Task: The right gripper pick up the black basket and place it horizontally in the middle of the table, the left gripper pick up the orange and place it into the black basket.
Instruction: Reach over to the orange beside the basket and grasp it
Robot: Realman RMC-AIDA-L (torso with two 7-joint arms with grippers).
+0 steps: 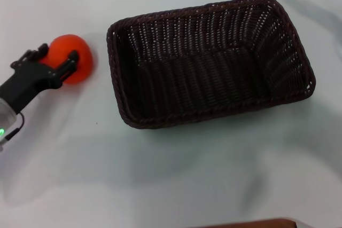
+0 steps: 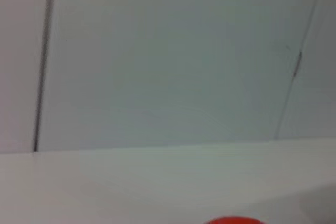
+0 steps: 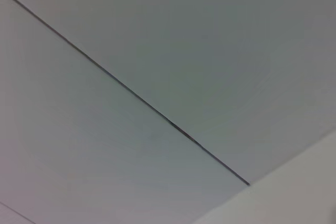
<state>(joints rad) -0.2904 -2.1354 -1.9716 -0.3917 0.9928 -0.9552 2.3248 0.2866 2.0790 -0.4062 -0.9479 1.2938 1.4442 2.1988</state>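
The orange (image 1: 80, 52) sits on the white table (image 1: 171, 174) at the left. My left gripper (image 1: 55, 57) comes in from the left edge, its black fingers (image 1: 72, 61) closed against both sides of the orange. A sliver of the orange (image 2: 231, 220) shows in the left wrist view. The black basket (image 1: 211, 60) lies lengthwise on the table's middle, a little to the right, open side up and empty, a short gap from the orange. My right gripper is out of view.
A brown edge (image 1: 251, 223) shows at the table's near side. The wrist views show pale wall panels with dark seams (image 3: 131, 94) behind the table.
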